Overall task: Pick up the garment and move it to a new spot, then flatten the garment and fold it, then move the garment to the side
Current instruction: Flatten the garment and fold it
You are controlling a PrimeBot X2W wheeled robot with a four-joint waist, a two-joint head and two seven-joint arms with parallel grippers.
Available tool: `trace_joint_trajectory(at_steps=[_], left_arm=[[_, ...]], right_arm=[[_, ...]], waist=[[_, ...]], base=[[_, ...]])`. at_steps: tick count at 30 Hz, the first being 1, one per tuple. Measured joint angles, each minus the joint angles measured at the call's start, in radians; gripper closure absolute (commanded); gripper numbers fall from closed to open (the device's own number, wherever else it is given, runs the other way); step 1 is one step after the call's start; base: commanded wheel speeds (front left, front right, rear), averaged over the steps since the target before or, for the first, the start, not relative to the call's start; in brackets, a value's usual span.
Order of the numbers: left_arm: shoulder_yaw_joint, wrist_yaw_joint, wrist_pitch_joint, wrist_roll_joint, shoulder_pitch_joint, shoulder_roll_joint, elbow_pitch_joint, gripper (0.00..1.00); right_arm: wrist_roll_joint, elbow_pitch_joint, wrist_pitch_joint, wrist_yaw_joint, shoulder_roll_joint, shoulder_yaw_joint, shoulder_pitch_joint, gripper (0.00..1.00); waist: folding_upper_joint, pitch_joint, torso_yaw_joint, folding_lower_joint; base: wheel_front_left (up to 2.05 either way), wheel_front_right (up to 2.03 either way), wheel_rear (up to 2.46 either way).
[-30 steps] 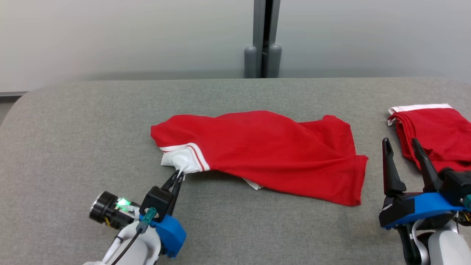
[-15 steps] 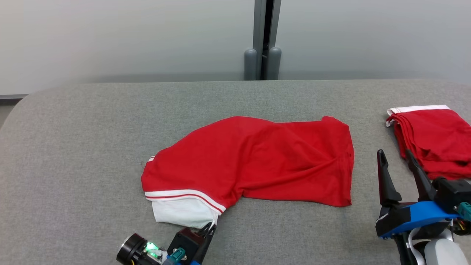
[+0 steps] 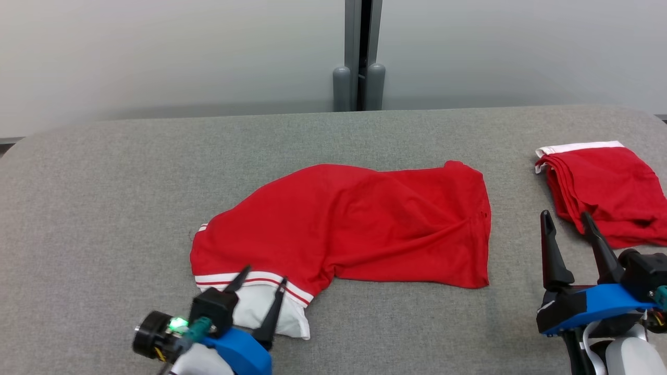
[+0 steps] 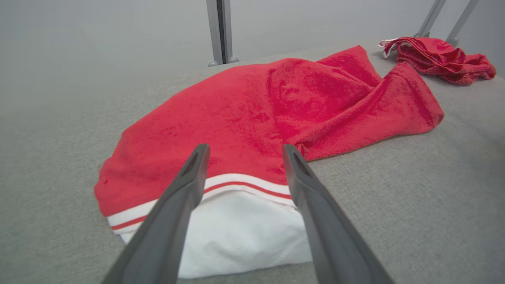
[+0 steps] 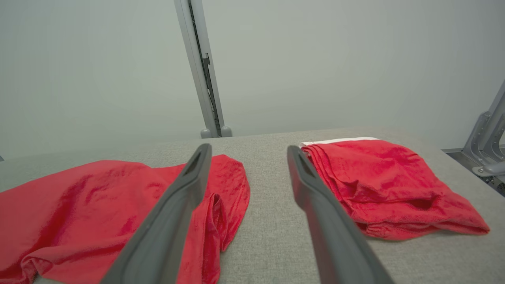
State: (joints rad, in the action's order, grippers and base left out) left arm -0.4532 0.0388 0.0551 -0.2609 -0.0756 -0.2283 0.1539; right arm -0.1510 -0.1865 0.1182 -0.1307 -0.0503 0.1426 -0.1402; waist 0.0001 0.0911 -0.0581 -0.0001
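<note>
Bearing a red garment, grey table meets wall.

The left fingers, pinched shut on the white band a second ago, have sprung apart and released it. The red garment has been dragged nearer and leftward and now lies flatter on the desk.

Two red garments, two end effectors, one grey table.
</note>
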Motion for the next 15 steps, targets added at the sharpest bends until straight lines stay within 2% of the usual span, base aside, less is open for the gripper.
trace_joint_trajectory(at_steps=[7,11,15], left_arm=[[0.11,-0.033,0.039,-0.039,-0.079,-0.068,0.144,0.0],[0.144,-0.033,0.057,-0.072,-0.141,-0.077,0.247,0.0],[0.153,-0.01,0.079,-0.104,-0.195,-0.07,0.33,0.0]], right_arm=[[0.002,0.007,-0.009,0.0,0.0,-0.019,-0.022,0.0],[0.012,0.011,-0.013,0.0,0.0,-0.021,-0.039,0.0],[0.018,0.014,-0.016,0.0,0.0,-0.019,-0.049,0.0]], waist=[[0.0,0.047,-0.019,0.0002],[0.0,0.077,-0.033,0.0001],[0.0,0.101,-0.042,0.0002]], base=[[0.0,0.0,0.0],[0.0,0.0,0.0],[0.0,0.0,0.0]])
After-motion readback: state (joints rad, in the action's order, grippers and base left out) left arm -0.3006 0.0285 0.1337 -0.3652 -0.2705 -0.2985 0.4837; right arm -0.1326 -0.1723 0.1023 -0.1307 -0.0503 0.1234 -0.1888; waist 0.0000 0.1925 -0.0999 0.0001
